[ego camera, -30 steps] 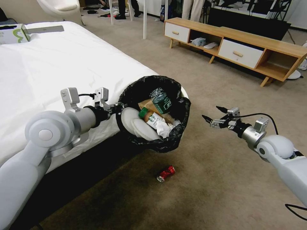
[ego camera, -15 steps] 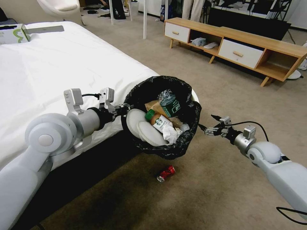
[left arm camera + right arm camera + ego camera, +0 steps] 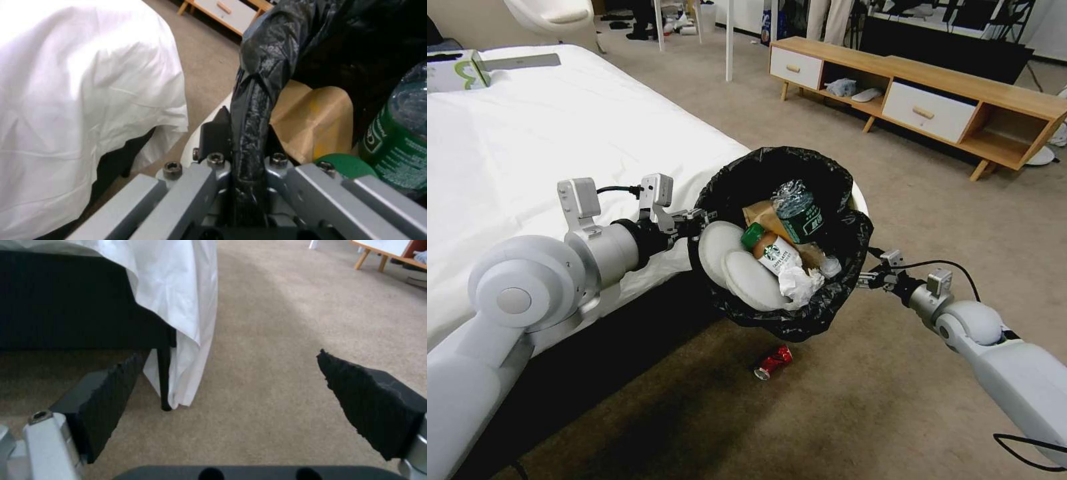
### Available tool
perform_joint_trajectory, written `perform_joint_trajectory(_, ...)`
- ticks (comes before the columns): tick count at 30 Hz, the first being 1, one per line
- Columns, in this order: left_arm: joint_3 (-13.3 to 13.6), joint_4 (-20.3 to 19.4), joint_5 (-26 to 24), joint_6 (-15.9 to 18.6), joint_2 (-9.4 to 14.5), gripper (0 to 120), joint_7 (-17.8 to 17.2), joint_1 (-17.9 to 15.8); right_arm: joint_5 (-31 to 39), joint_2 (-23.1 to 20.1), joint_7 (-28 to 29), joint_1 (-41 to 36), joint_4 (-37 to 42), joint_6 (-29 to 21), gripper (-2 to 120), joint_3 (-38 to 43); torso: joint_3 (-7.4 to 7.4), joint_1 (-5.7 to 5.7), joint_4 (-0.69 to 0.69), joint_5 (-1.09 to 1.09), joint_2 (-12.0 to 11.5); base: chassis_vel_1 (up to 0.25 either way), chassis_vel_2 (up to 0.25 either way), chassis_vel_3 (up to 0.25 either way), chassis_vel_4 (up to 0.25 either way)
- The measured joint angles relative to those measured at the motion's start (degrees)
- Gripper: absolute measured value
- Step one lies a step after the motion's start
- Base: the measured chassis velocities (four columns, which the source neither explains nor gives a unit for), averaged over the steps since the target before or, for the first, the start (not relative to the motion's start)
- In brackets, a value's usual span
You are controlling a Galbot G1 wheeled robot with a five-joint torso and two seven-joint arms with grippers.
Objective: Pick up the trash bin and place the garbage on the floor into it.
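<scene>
The crushed red can point(image 3: 773, 362) is left on open carpet point(image 3: 860, 413), with free room on its right and front. Directly above it, the trash bin point(image 3: 834, 313) is held in the air at its rim by the closed left gripper point(image 3: 699, 220). The bed point(image 3: 547, 153) blocks the left side. The right gripper point(image 3: 864, 273), jaws apart, is crowded against the bin's right side.

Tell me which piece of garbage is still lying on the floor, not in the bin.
The crushed red can. It lies on the carpet below the trash bin; the bottles and paper are inside.
</scene>
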Motion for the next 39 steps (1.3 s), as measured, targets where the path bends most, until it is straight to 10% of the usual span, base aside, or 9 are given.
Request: perform_joint_trajectory(39, 0.14, 0.48, 0.29, 0.0, -0.87, 2, 0.76, -0.22, -0.4, 0.52, -0.64, 0.32, -0.48, 0.53, 100, -0.96, 0.0, 0.0, 0.0, 0.0, 0.0, 0.0, 0.0, 0.0, 0.0)
